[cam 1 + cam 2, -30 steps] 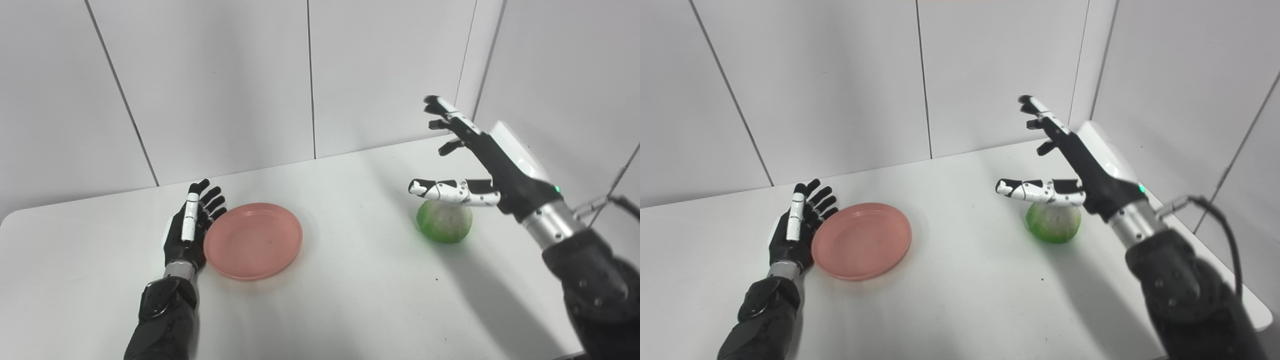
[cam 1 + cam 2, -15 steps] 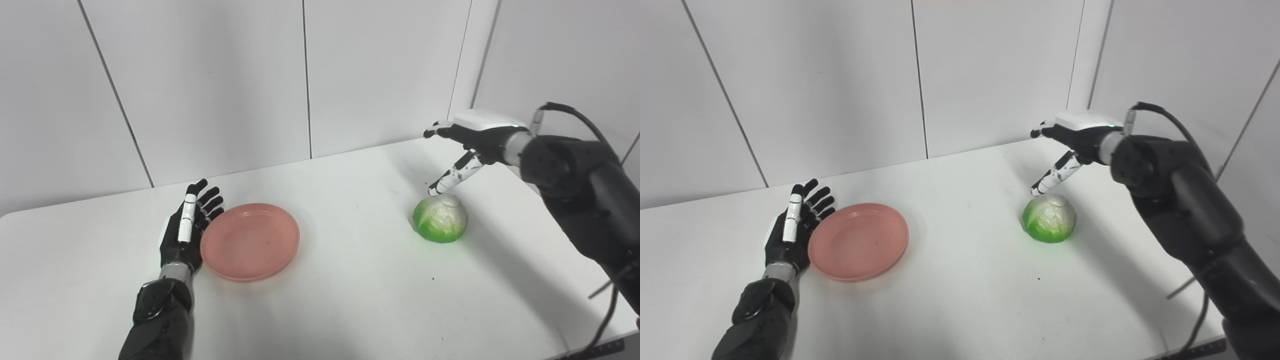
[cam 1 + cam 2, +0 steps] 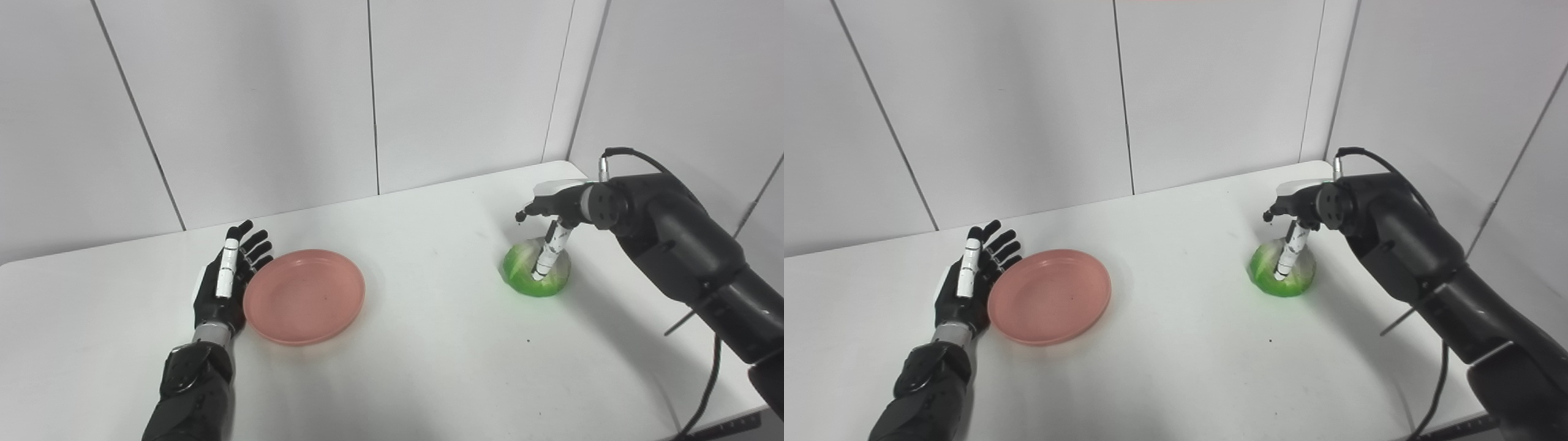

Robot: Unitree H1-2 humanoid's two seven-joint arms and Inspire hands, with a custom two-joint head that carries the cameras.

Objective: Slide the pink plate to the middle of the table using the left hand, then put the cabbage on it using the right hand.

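Second step in hand, judging by the layout: pink plate lying left of the table's middle, just beside the left hand, which rests flat with fingers spread, holding nothing. Cabbage sitting on the table at the right, well apart from the plate. Right hand reaching down over it, thumb laid against the near face; fingers behind hidden, so cannot tell whether clamped. Next move likely: closing firmly round the rounded head, lifting clear, carrying left to the plate.
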